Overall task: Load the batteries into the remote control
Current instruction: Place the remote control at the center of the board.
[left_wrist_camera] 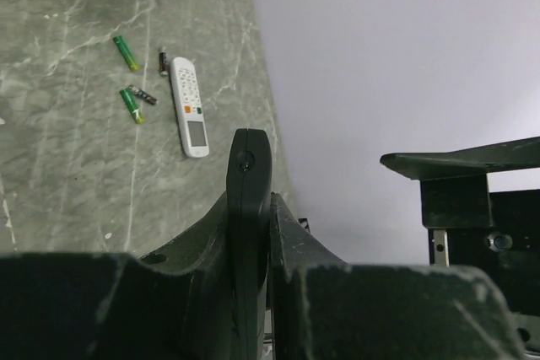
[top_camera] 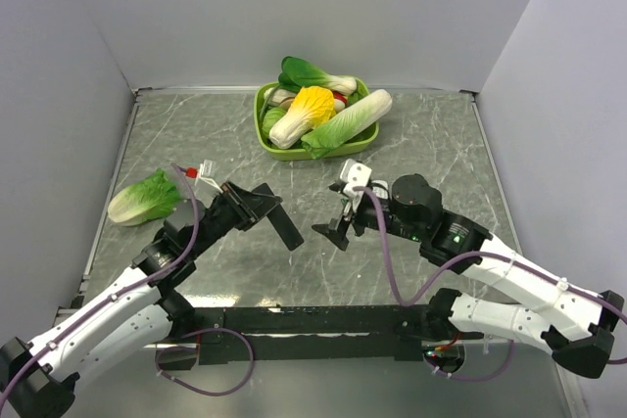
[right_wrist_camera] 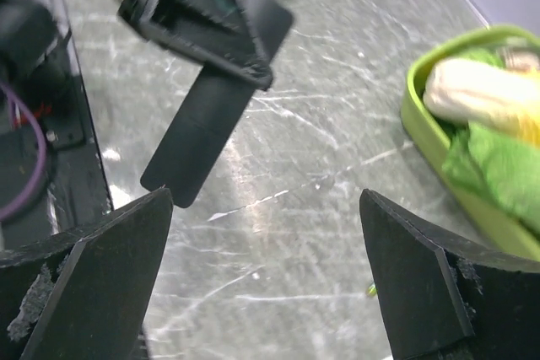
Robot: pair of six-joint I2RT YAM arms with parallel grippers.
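- Left arm [top_camera: 108, 312]: white shell links with black joint housings.
- Right arm [top_camera: 509, 286]: same white links. The black motor housing near the wrist carries a small green light [top_camera: 455, 239].
- Purple cable [top_camera: 188, 227]: one runs along each arm and loops at the base.
- Left gripper [top_camera: 257, 205] and right gripper [top_camera: 338, 225]: matte black.
- Fingers [right_wrist_camera: 101, 276]: black, wedge-shaped, with rough grey-worn edges.
- Camera block [top_camera: 355, 175]: white, on the right wrist.
- Base rail [top_camera: 313, 320]: black.

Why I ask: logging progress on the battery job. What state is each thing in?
remote control: clamped in left gripper, sticking out past its fingers.
right gripper: open, empty.
batteries: loose on the table, not loaded.
white remote: lying flat, buttons up.
green bowl: full of vegetables.
cabbage: lying loose on table.
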